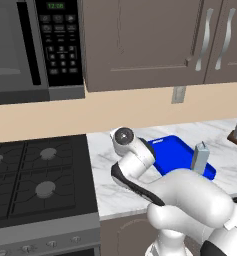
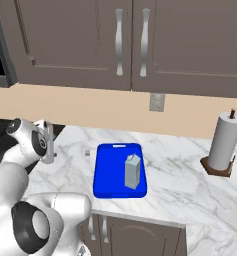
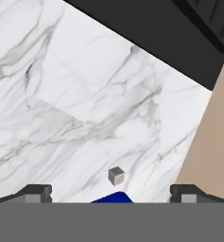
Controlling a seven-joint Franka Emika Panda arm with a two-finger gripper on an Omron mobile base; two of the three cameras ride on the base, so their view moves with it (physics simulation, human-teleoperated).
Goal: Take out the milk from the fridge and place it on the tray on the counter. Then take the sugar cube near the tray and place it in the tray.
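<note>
The milk [image 2: 132, 171] stands upright in the tray [image 2: 110, 180], toward the tray's right side, so the first half of the job looks done. What remains is the sugar cube [image 3: 116, 175], which sits on the counter [image 3: 71, 113] just off the tray's far-left corner, apart from it but close.

The gripper [image 3: 111, 194] hovers over the counter with its jaws spread wide and holding nothing; the two dark fingertips [image 3: 35, 193] stand far apart at the bottom of the hand view. The cube lies ahead of the jaws and roughly on the line midway between them, with the blue tray corner nearer the jaws than the cube.

The main risk, as I judge it, is the cube's size. It is tiny against the spread of the jaws, so a descent slightly off centre could let one finger nudge it aside before the other arrives, and it would skid across the smooth marble. Closing too high would pinch air; coming down too low would press the fingertips onto the counter.

The tray rim is the second worry. A finger landing on that corner could shift the tray and rock the tall, narrow milk. The stove [image 3: 146, 33] edge lies beyond the cube, so a pushed cube might slide that way.
</note>
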